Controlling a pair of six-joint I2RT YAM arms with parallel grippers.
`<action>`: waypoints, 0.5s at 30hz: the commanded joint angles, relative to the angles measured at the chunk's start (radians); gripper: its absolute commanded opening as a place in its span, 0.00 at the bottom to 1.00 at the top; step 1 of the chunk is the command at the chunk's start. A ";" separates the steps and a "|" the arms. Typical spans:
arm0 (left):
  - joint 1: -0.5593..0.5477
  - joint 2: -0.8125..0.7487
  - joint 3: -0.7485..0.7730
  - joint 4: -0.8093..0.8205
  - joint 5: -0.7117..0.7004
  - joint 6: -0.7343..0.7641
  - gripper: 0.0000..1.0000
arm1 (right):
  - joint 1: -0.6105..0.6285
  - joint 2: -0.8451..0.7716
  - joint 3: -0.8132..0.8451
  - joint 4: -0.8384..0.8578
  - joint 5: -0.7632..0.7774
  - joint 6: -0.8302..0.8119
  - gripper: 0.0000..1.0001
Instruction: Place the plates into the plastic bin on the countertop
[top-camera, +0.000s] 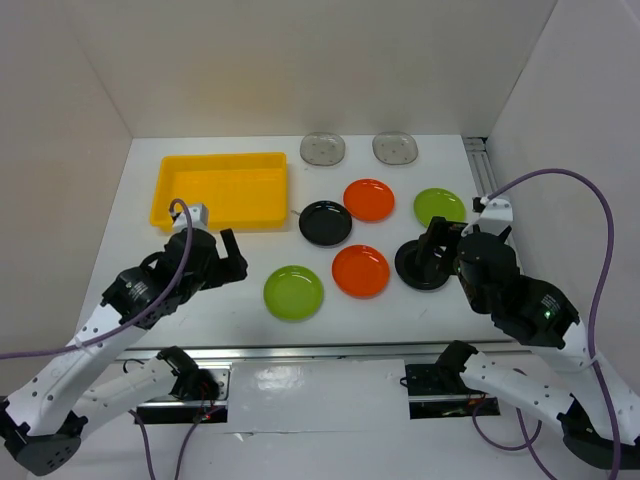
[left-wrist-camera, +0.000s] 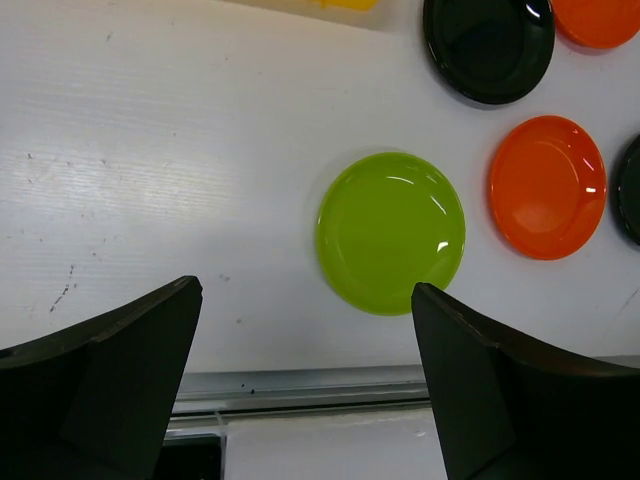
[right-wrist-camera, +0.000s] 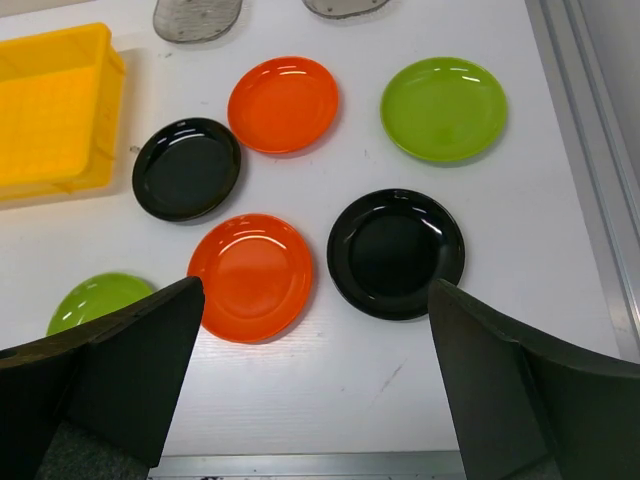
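Note:
The yellow plastic bin (top-camera: 218, 190) sits empty at the back left of the white countertop (top-camera: 250, 250). Two grey plates (top-camera: 323, 148) (top-camera: 395, 148) lie at the back. Two orange plates (top-camera: 369, 199) (top-camera: 360, 271), two black plates (top-camera: 325, 222) (top-camera: 422, 265) and two lime green plates (top-camera: 440, 207) (top-camera: 294, 292) lie mid-table. My left gripper (top-camera: 235, 257) (left-wrist-camera: 305, 290) is open and empty, hovering left of the near green plate (left-wrist-camera: 391, 232). My right gripper (top-camera: 432, 255) (right-wrist-camera: 315, 285) is open and empty above the near black plate (right-wrist-camera: 396, 252).
White walls enclose the table on the left, back and right. A metal rail (top-camera: 483, 170) runs along the right side, and another (top-camera: 300, 352) along the front edge. The bin's corner (right-wrist-camera: 50, 110) shows in the right wrist view.

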 joint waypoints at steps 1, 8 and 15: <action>0.005 0.041 -0.004 0.023 0.029 -0.040 1.00 | 0.005 -0.031 0.000 0.033 -0.006 -0.021 1.00; 0.005 0.113 -0.139 0.196 0.114 -0.082 1.00 | 0.005 -0.088 0.018 0.072 -0.127 -0.102 1.00; 0.016 0.205 -0.326 0.485 0.153 -0.091 1.00 | 0.005 -0.114 -0.005 0.101 -0.197 -0.122 1.00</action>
